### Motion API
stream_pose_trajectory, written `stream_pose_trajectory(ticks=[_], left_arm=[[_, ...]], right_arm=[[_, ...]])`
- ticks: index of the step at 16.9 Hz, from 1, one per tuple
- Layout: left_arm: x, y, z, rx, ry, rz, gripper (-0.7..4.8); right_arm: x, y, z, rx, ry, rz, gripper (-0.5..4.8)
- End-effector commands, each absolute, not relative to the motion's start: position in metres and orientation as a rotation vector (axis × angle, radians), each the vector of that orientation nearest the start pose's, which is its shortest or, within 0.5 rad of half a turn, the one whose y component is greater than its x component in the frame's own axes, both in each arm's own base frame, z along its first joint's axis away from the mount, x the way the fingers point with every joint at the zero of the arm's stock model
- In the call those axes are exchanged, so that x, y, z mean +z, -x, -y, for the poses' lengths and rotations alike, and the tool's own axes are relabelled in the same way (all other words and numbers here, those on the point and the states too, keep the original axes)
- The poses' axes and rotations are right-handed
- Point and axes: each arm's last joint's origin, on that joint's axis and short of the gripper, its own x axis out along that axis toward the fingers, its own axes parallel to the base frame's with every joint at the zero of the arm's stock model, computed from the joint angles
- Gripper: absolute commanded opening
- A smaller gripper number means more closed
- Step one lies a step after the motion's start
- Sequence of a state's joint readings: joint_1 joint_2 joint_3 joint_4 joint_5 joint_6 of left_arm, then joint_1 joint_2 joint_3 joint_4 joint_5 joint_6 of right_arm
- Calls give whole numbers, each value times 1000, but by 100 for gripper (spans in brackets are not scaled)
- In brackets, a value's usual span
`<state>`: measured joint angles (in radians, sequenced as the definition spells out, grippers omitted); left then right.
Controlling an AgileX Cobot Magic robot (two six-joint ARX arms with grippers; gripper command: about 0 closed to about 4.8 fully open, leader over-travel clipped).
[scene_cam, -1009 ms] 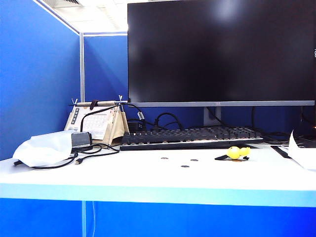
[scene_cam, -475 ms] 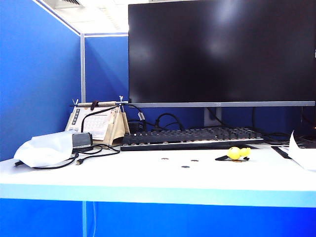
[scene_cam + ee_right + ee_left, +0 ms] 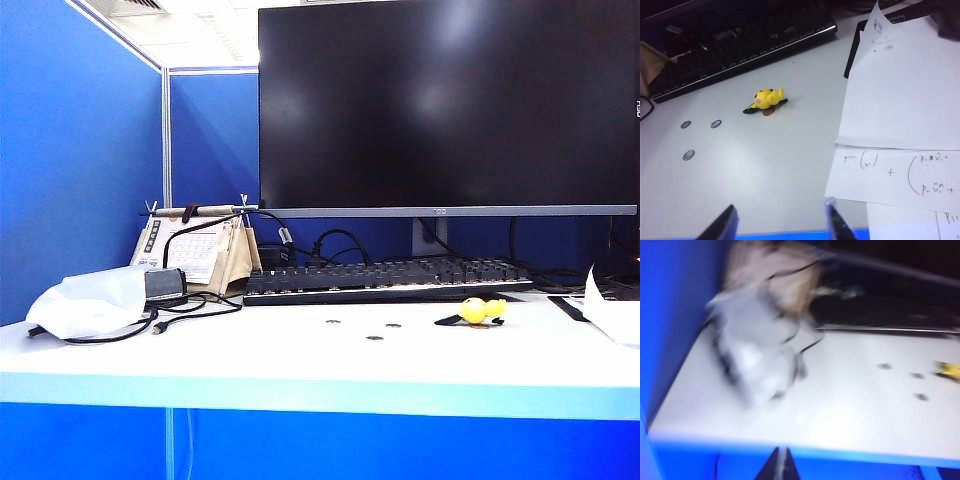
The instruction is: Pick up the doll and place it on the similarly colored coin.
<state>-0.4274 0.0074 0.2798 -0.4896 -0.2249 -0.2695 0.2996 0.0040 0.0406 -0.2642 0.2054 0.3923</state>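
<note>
The doll [image 3: 767, 98] lies on its side on the white surface [image 3: 775, 170], out ahead of my right hand [image 3: 781, 222] and a little toward its left finger. The gold coin [image 3: 768, 113] peeks out from under the doll's near edge, so the two touch. I think the doll is on the coin, and the job looks almost done or done.

My right hand hangs well back from the doll, near the front edge of the surface. Its two fingers are partly open and hold nothing. My left hand [image 3: 779, 466] is far off to the other side, raised well above the surface. Its fingers are pressed together and it is empty too. That view is blurry.

Three gray coins [image 3: 715, 123] sit farther out on the left-finger side of my right hand, well apart from the doll. Sheets of paper [image 3: 900, 105] lie on its right-finger side, and a black keyboard [image 3: 740, 42] runs across behind the doll.

To finish well, I would keep both hands away and not bump the doll. If it looks too far off the coin, I would come in slowly with the right hand and pinch the yellow body, not the thin ears.
</note>
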Motion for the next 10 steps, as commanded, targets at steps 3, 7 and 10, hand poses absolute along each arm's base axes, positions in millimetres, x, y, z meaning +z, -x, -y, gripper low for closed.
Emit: stream_pose_trajectory(ticks=[3,7,10], left_arm=[[150,-81,30,-140,225,-372,-5],[151,-86,30,-121,150,-274,-4],[151,-85,31,-159,151,-282,-3]], right_arm=[[151,-90,-22,48,-331,-244,232],[151,-90,-22,49,-331,-245,232],[151,-90,-22,47,-331,-245,232]])
